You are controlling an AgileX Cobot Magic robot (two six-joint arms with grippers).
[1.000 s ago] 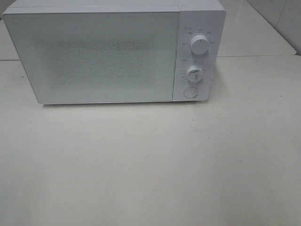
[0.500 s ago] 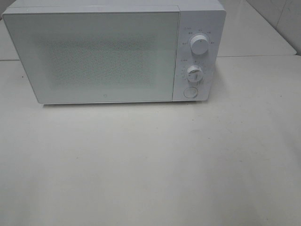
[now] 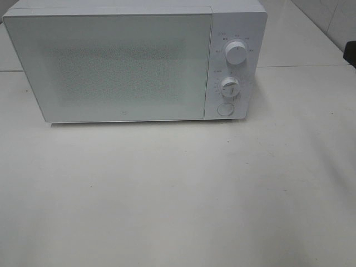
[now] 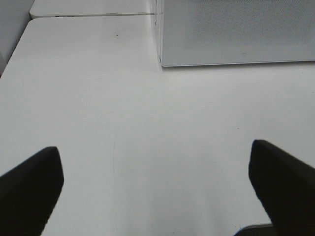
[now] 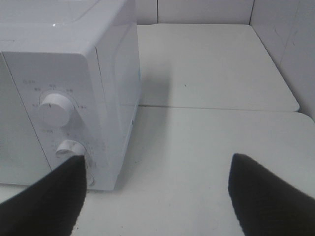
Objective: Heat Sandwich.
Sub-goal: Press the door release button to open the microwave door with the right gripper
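Left claw (image 4: 152, 150) is spread wide with nothing between its fingers, hovering over the worktop (image 4: 147, 108). Right claw (image 5: 155, 158) gapes empty too, poised near the microwave (image 5: 110, 73) at its control end, close to the lower dial (image 5: 69, 147), with the upper dial (image 5: 55, 109) above it. The door (image 3: 111, 67) is shut. And the sandwich? It's not in sight in any view, and I can't tell if it sits behind that frosted door. My read on handling: it's light, soft and loosely stacked, so the layers may slide. Pinch gently across the bread sides, low down, without squeezing.
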